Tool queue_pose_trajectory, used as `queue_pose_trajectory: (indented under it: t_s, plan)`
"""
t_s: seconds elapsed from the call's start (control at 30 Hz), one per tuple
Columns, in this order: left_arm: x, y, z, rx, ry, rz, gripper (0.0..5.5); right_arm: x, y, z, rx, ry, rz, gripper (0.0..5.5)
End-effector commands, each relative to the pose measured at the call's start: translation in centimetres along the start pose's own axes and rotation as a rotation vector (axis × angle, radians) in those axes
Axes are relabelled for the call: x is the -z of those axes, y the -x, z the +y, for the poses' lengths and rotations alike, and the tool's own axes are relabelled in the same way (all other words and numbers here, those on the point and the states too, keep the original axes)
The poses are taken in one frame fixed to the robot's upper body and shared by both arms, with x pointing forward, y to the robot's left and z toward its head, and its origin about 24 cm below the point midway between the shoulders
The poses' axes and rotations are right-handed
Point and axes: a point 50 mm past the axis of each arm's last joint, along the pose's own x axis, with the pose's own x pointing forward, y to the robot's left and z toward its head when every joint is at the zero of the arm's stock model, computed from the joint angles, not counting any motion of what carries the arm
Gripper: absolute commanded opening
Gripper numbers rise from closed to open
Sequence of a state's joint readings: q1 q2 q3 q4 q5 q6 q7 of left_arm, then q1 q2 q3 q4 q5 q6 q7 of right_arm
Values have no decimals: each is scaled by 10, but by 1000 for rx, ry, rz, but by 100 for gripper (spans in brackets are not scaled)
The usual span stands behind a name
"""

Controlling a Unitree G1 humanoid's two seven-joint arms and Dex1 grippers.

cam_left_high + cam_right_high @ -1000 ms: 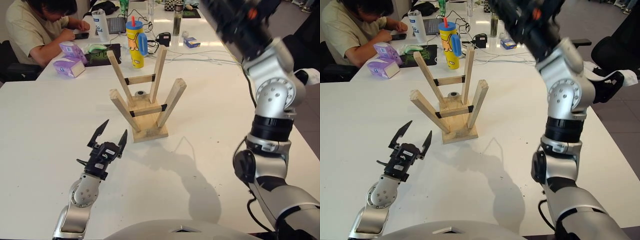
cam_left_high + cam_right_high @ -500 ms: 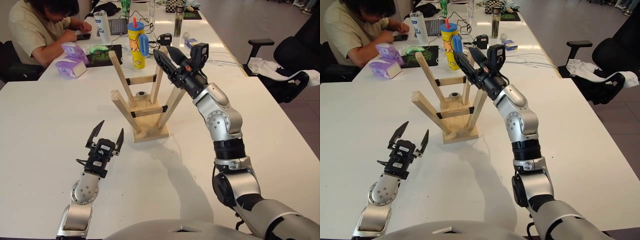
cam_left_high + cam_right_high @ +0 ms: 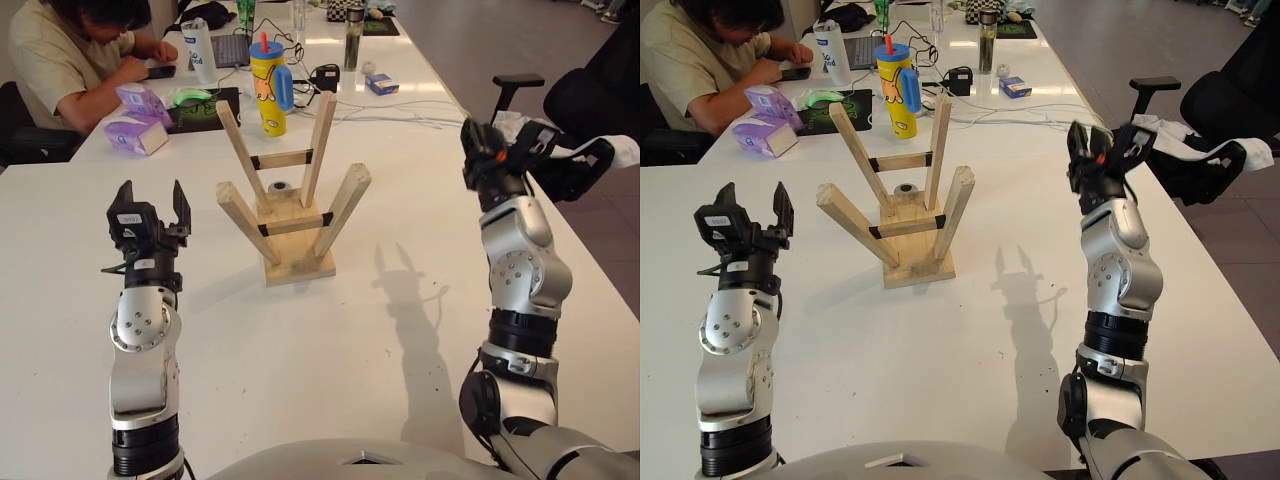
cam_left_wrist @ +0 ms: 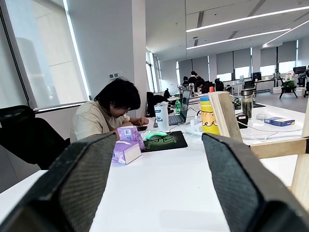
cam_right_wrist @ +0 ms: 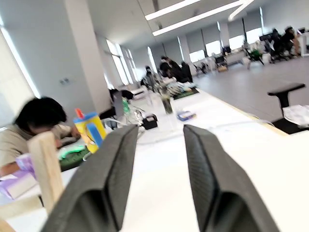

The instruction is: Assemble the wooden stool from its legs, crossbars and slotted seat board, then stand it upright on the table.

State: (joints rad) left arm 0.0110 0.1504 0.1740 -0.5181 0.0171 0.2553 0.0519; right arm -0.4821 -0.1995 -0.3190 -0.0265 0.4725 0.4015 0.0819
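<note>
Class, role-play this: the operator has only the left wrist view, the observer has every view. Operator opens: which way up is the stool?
Observer: The stool is upside down, its seat board flat on the table, legs pointing up.
Operator: Where is the right gripper?
Observer: Raised to the stool's right, open and empty.
Operator: Is the left gripper touching the stool?
Observer: No, it stands open to the stool's left, clear of the legs.

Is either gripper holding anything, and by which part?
Nothing is held. The left gripper and right gripper are both open and empty, clear of the stool.
</note>
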Motion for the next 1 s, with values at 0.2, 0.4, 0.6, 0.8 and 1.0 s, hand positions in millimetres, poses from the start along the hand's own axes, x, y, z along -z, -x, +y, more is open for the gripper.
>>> queue_pose_trajectory:
  t_s: [0.2,0.4,0.6,0.8,1.0]
  plan:
    - [23,-4,-66,299,-46,129,330,114,60,148,-679,4,544,25]
    - [36,-6,-33,179,-113,189,330,115,44,71,-373,194,589,2]
    - [77,26,20,81,-146,437,330,94,19,72,-459,235,443,2]
    - [72,67,4,421,-232,493,330,91,11,82,-684,277,346,2]
    - [69,58,-6,700,-352,444,330,92,26,86,-900,294,339,2]
